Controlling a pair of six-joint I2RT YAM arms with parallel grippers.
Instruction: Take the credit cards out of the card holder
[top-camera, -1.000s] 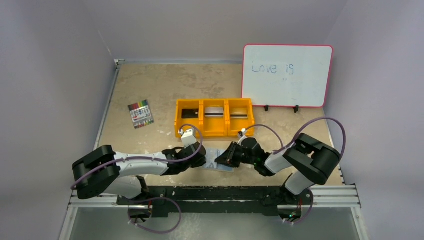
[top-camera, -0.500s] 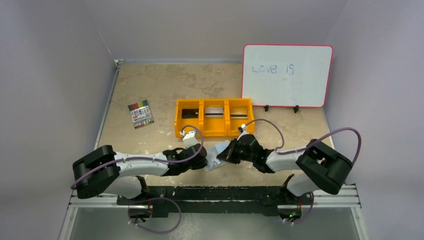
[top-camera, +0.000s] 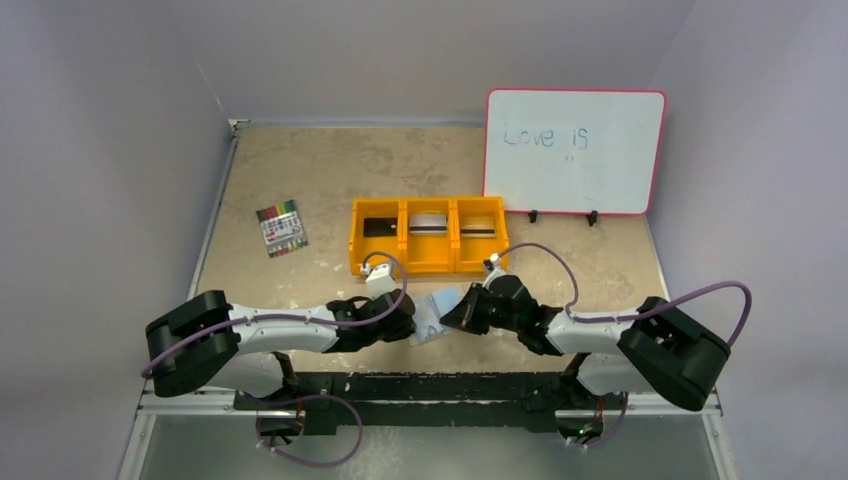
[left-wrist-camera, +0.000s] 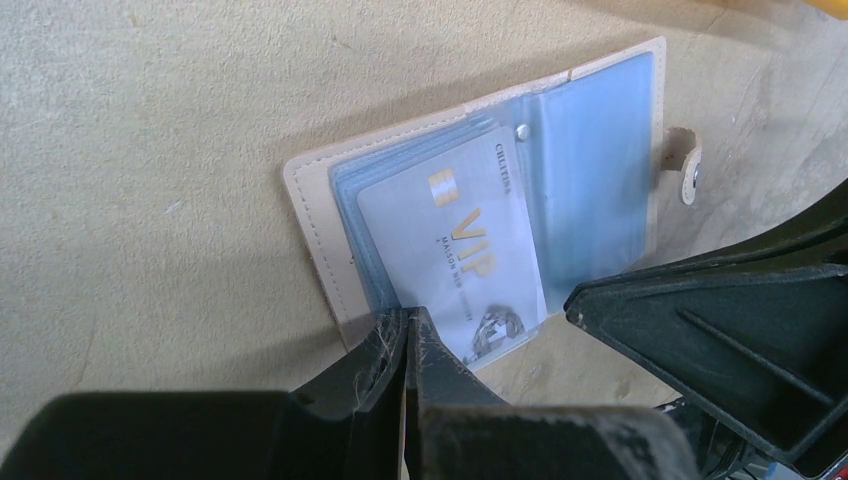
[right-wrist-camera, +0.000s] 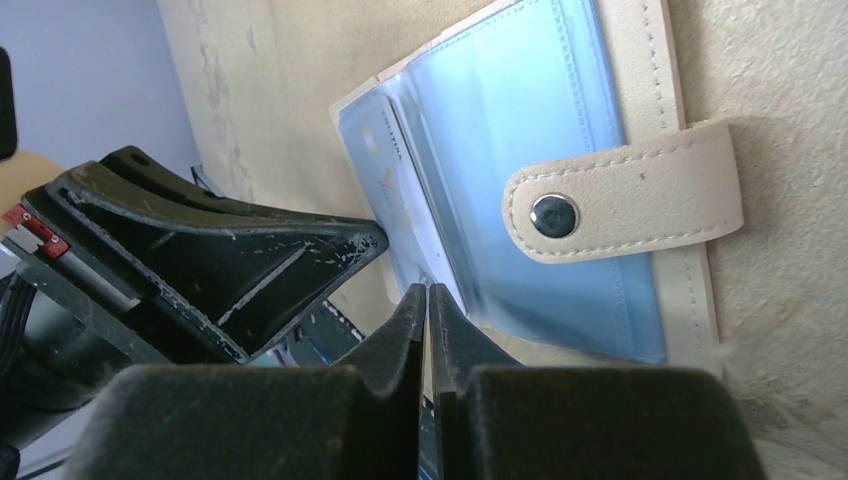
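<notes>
Card holder (left-wrist-camera: 310, 200), lying open: VIP card (left-wrist-camera: 460, 250) not yet out of its sleeve (right-wrist-camera: 520, 110); left gripper (left-wrist-camera: 408, 330) pinched on holder's edge, right gripper (right-wrist-camera: 427, 300) closed at sleeve edge, hold unclear.

card holder (left-wrist-camera: 590, 160) — stitched leather-look, glossy clear sleeves | table (left-wrist-camera: 150, 120) — rough, matt

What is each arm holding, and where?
The left holds the card holder: its jaws pinch the near edge beside the VIP card; right jaws are shut at the blue sleeves' edge, and whether they hold anything is unclear.
</notes>
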